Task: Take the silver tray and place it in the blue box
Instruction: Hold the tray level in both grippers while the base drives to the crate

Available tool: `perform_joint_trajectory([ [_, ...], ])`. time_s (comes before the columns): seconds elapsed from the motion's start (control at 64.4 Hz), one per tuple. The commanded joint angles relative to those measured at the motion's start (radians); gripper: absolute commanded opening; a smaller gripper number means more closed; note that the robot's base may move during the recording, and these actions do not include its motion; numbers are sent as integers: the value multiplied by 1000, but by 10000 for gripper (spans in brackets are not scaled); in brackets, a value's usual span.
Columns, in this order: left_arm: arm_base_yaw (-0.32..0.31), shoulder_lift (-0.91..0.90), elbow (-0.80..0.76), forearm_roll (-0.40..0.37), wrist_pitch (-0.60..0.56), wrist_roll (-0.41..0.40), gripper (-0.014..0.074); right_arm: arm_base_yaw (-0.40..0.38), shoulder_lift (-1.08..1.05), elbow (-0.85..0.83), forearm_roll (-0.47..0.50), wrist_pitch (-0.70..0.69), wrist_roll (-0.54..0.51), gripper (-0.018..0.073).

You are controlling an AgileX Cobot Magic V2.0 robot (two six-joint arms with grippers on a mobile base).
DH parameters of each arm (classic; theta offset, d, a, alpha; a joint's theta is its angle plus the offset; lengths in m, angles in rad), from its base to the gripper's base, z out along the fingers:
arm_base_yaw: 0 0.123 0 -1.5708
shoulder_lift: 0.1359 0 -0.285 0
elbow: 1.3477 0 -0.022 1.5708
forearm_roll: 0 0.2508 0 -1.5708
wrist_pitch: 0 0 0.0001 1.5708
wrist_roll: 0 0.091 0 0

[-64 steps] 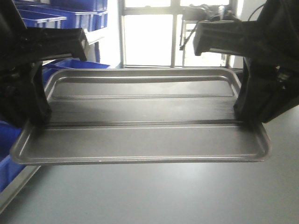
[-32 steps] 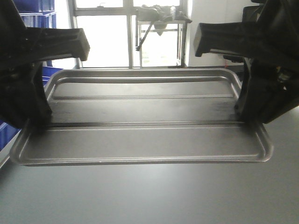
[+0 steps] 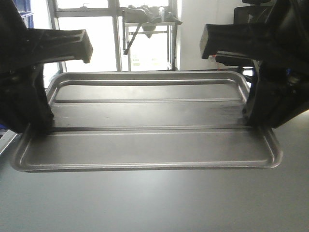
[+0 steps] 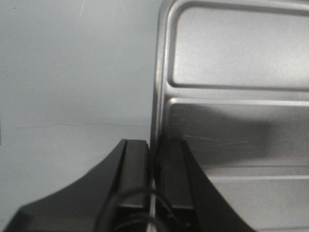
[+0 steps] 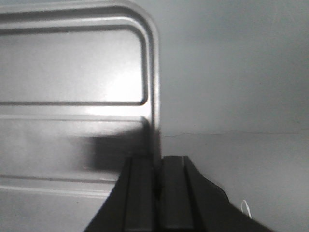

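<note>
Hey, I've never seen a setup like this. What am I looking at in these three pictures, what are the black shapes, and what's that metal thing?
This is a robot with two arms. Each arm ends in a gripper, a claw with two fingers. The wide picture comes from a camera on the robot looking forward. The black shapes at either side are its arms. Between them is a silver tray, apparently held above a grey floor, with a window behind. The other two pictures come from cameras on the wrists, looking along the fingers. In one, the left gripper pinches the tray's rim at one short end. In the other, the right gripper pinches the opposite end. Nothing lies in the tray.
</note>
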Motion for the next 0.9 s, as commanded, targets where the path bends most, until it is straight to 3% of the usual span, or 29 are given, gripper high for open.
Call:
perform_joint_trajectory([
  [0.0, -5, -29, -25, 29, -6, -9, -9, -1, -30, -26, -47, -18, 2, 57],
  [0.885, -5, -29, -25, 29, -4, -9, -9, -1, -30, -26, -47, -17, 2, 57],
])
